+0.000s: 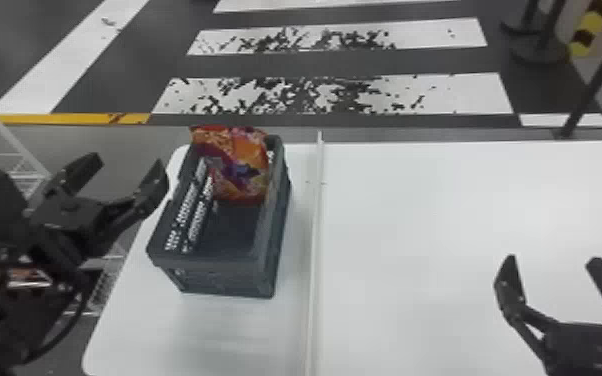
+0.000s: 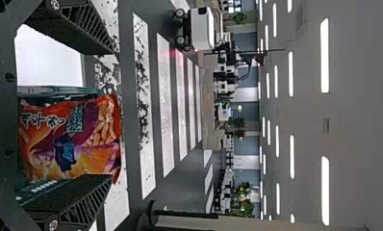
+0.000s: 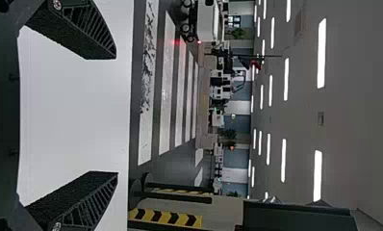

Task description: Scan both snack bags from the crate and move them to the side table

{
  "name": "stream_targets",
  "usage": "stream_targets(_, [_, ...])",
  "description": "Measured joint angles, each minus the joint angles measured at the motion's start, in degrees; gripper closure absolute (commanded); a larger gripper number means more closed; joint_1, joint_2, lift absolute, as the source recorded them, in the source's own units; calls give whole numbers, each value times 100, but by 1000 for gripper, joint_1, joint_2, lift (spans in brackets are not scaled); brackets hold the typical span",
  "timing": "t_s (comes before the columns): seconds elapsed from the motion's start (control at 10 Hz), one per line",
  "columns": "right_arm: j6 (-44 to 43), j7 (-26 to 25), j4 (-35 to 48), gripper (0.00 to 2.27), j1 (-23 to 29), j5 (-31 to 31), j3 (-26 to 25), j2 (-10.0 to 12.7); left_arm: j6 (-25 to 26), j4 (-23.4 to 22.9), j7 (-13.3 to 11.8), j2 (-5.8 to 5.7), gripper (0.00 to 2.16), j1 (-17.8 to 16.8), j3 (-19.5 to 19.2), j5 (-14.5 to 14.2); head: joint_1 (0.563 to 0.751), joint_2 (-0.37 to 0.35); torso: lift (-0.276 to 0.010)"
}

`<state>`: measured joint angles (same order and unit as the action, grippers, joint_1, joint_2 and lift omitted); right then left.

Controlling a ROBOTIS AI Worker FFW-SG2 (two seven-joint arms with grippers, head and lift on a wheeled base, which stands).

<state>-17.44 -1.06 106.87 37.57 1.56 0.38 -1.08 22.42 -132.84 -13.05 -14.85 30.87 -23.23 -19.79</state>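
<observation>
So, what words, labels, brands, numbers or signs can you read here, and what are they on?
Snack bag: bold lettering, not clear enough to quote.
Crate: white marks inside, perhaps print, too blurred to read.
Yellow-and-black striping: no words I can make out.

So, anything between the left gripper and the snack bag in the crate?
Partly: the crate's left wall stands between the left gripper and the snack bag's lower part. The bag's top sticks up above the crate, with nothing visible in the way.
</observation>
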Motion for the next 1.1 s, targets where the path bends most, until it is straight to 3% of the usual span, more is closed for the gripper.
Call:
stream_targets(0.3, [23,-8,201,63,220,163,39,29,5,792,-53,-381,70,-744,92,24,695,216,-75])
stream_targets(0.4, [44,-9,286,63,313,211,32,40,-14,1251,-237,-470,66,-1094,146,38,695,224,-75])
stream_targets(0.6, [70,-18,409,63,476,340,24,88,-124,2227,-627,-591,60,-1922,411,126,695,226,-75])
stream_targets(0.9, [71,-35,427,63,661,509,12,108,-253,3661,-810,-789,60,-3394,1384,558,695,174,-75])
stream_targets(1.0, [128,-35,382,63,631,563,26,108,-270,4048,-942,-841,60,-3740,1605,689,695,165,-75])
stream_targets(1.1, [267,-35,330,63,544,615,72,108,-256,4281,-1087,-823,56,-3937,1660,901,695,164,-75])
